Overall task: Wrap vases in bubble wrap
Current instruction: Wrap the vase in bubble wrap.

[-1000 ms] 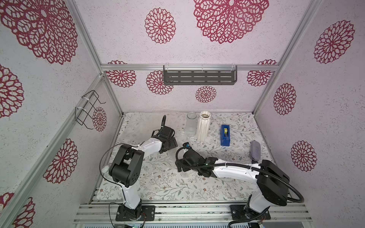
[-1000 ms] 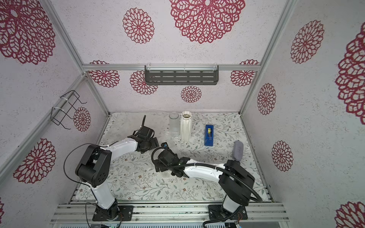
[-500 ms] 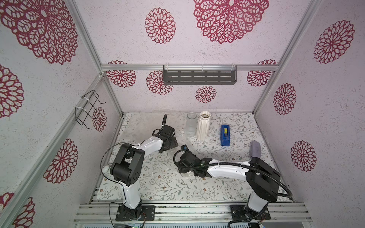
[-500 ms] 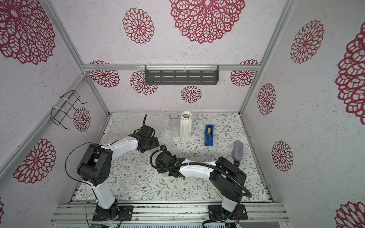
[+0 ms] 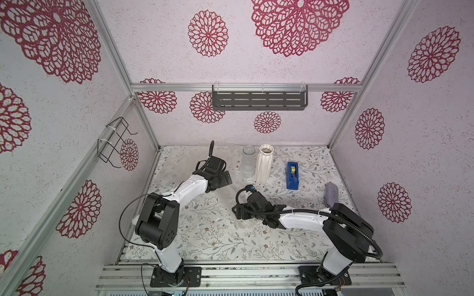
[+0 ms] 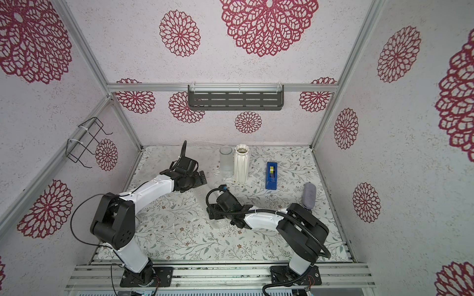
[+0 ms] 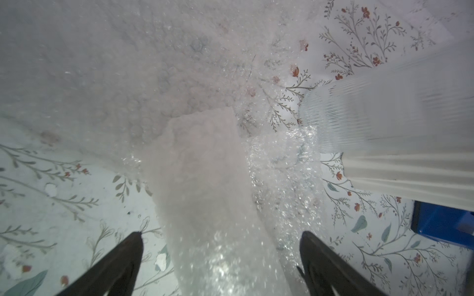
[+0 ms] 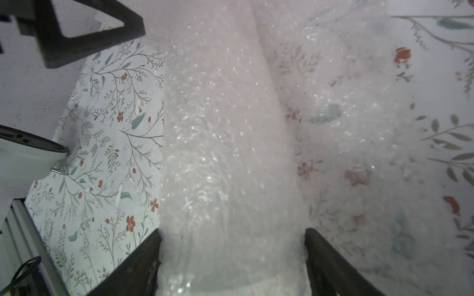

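The wrapped vase (image 8: 225, 141), rolled up in bubble wrap (image 7: 102, 64), lies on its side mid-surface (image 5: 205, 238) between the two arms. The right hand (image 8: 232, 230) grips one end, fingers pressed against both sides. The left hand (image 7: 220, 234) sits at the other end, jaws wide and clear of the roll. Further back, a clear glass vase (image 5: 248, 161) and a white ribbed vase (image 5: 264, 166) stand upright side by side, with a blue tape dispenser (image 5: 292, 175) nearby.

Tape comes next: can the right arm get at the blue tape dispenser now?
Probably, once it lets go: the right gripper is closed on the wrapped vase. The tape dispenser stands in the open near that arm.
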### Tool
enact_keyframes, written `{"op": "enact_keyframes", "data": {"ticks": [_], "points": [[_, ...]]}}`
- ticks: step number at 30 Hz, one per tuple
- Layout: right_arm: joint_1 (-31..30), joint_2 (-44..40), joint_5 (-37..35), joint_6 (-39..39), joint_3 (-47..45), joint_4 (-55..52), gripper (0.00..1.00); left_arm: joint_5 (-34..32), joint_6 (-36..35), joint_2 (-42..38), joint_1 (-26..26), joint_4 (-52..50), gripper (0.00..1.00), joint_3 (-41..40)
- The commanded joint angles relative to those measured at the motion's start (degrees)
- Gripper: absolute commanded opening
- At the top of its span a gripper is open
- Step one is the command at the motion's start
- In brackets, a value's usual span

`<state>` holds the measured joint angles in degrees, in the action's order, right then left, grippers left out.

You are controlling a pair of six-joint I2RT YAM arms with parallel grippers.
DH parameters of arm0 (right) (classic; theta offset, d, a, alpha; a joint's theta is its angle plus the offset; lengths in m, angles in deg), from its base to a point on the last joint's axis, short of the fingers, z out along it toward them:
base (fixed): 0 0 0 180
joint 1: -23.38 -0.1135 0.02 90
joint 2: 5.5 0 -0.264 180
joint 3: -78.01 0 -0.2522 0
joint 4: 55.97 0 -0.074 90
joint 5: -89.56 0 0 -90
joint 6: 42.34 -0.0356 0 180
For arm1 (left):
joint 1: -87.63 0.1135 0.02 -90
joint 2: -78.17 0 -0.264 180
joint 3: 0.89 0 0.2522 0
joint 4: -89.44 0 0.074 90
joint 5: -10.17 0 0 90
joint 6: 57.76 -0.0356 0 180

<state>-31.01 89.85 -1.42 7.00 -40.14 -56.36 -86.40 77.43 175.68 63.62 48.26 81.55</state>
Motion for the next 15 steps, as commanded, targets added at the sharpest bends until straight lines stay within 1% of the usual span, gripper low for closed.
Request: {"op": "enact_keyframes", "data": {"ticks": [1,4,8,15], "points": [[0.6,1.8,9.0,-5.3,-3.0,2.2,0.82,-0.7,1.0,-5.0,0.1,1.7,0.98,-4.7],[2.0,2.5,11.3,-8.0,-5.0,6.3,0.82,0.5,2.0,-7.8,0.0,4.4,0.98,-9.2],[3.1,3.0,12.9,-9.9,-6.7,9.6,0.82,3.4,2.4,-8.2,0.0,8.1,1.0,-12.3],[4.8,4.0,15.4,-12.9,-9.3,14.5,0.82,9.0,4.3,-5.1,-0.1,14.5,0.93,-13.5]]}}
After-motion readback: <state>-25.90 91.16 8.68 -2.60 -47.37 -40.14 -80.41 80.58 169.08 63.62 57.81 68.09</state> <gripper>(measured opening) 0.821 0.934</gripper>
